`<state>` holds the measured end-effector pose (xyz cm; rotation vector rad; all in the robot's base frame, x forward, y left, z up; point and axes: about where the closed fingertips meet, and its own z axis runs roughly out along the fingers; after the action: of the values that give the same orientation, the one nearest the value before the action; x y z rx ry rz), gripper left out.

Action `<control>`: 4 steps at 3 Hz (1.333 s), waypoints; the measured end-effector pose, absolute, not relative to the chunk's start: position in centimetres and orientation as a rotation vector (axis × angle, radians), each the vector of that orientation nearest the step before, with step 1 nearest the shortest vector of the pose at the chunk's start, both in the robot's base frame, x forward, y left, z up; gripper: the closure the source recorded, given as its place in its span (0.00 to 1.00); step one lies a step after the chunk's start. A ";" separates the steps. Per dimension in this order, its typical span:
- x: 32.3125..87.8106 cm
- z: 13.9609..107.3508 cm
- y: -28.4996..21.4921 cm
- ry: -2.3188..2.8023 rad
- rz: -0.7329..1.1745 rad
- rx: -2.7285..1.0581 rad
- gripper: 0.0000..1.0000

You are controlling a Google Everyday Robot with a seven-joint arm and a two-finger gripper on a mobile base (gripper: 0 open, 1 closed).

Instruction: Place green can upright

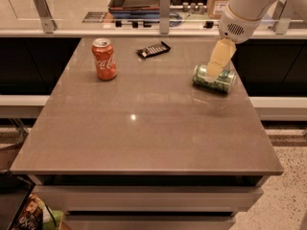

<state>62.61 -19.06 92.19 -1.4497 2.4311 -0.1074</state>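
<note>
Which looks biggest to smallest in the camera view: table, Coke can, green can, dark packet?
1. table
2. Coke can and green can: alike in size, one upright and one on its side, so not ranked.
3. dark packet
The gripper hangs at the green can's upper side; contact unclear.

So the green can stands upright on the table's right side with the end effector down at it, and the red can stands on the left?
Not quite: the camera view shows the green can lying on its side. The end effector is indeed down at it on the right, and the red can stands upright on the left.
</note>
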 end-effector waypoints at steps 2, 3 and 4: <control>62.9 90.4 -18.8 2.435 -0.067 -1.464 0.00; 63.4 90.0 -18.8 2.447 -0.047 -1.468 0.00; 63.7 88.9 -19.1 2.478 0.001 -1.470 0.00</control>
<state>63.73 -19.11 88.93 -1.4701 2.4778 0.0005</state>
